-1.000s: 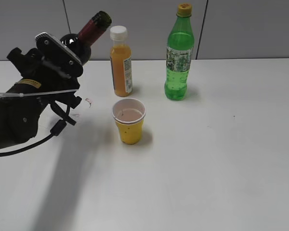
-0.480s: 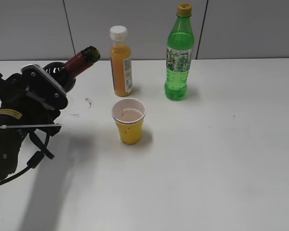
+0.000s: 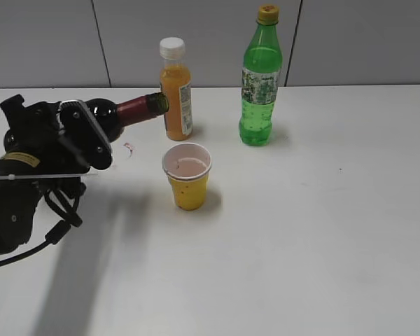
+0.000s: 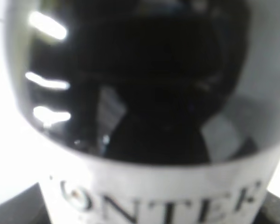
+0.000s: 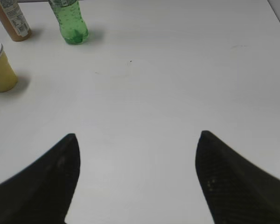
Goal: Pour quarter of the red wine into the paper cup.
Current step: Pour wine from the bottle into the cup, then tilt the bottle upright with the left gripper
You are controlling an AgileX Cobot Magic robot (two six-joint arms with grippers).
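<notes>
In the exterior view, the left gripper at the left side of the white table clamps the small dark glass bottle of red wine by its body. The bottle lies almost level in the air, its maroon foil neck pointing right, the mouth close to the orange juice bottle with a white cap. The small yellow paper cup with a white rim stands on the table near and to the right of the bottle mouth, below it; the cup looks empty. A green plastic soda bottle stands farther right, at the far edge.

In the left wrist view, the dark bottle fills the picture, blurred, with part of its white label low in the frame.

In the right wrist view, the right gripper hangs over bare table with its dark fingers spread wide, holding nothing. The yellow cup, the juice bottle and the soda bottle sit at the far left.
</notes>
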